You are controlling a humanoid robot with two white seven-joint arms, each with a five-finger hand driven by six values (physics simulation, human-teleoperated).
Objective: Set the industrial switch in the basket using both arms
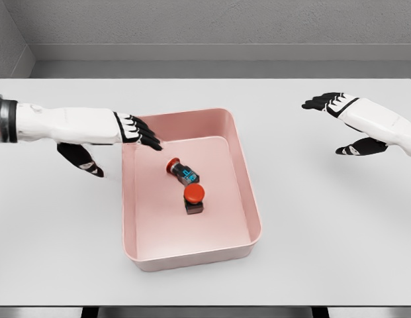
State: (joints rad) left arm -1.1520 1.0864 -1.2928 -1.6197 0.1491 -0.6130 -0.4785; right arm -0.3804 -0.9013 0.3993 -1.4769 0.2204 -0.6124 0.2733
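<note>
A pink basket (243, 173) stands on the white table near the middle. Inside it lie two industrial switches (188, 183), each a dark body with a red round button, one of them with blue markings. My left hand (134, 130) hovers over the basket's left rim, fingers spread and holding nothing, thumb hanging below at the left. Far to the right, my right hand (337, 114) floats above the table, well away from the basket, fingers stretched out and empty.
The white table (324, 238) spreads wide on all sides of the basket. A grey wall runs behind the table's far edge. The table's front edge lies near the bottom of the picture.
</note>
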